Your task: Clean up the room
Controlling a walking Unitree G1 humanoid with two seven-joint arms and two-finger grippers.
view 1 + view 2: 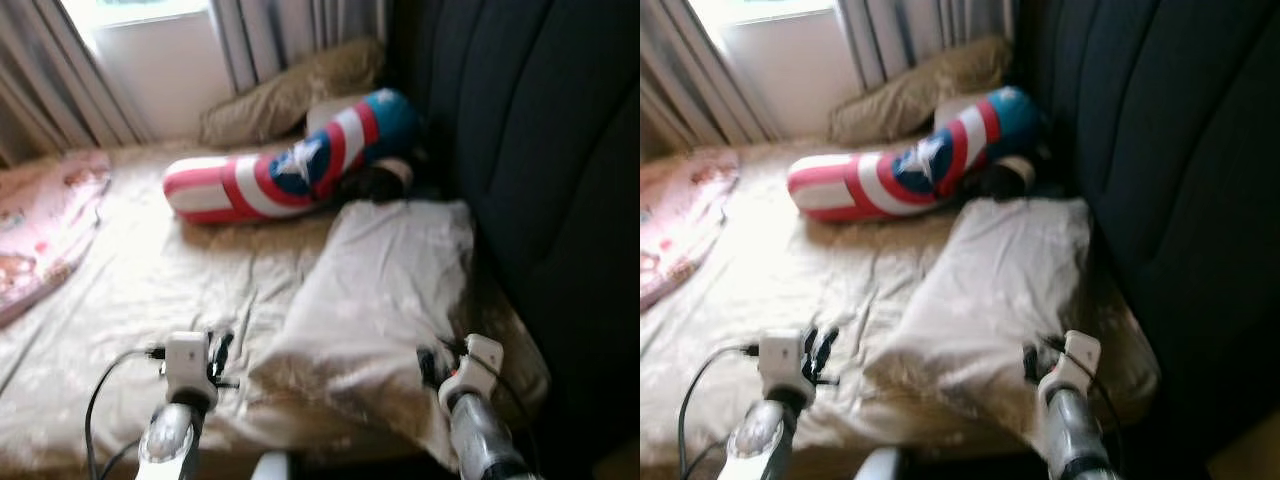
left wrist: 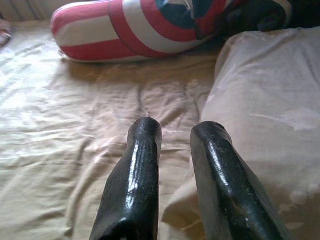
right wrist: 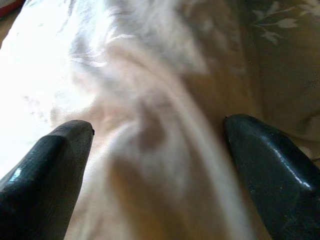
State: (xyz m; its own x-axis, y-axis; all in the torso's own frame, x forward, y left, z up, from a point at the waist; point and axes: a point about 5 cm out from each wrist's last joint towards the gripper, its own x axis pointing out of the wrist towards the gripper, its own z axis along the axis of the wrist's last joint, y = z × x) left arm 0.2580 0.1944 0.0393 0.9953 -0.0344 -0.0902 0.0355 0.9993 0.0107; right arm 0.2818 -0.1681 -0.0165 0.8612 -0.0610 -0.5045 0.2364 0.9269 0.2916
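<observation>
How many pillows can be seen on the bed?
4: a beige pillow nearest the robot by the headboard, a striped star bolster behind it, a tan pillow by the curtains, and a pale one between those two. Others may be hidden.

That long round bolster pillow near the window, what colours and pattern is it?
Red and white stripes with blue and a white star, clearest in the left eye view.

A bed (image 1: pixel 150 290) covered by a beige sheet is seen. A pale pillow (image 1: pixel 385 290) is laid near its head edge, with a red-white-blue bolster (image 1: pixel 270 180) and a pink blanket (image 1: pixel 45 225) farther along.
</observation>
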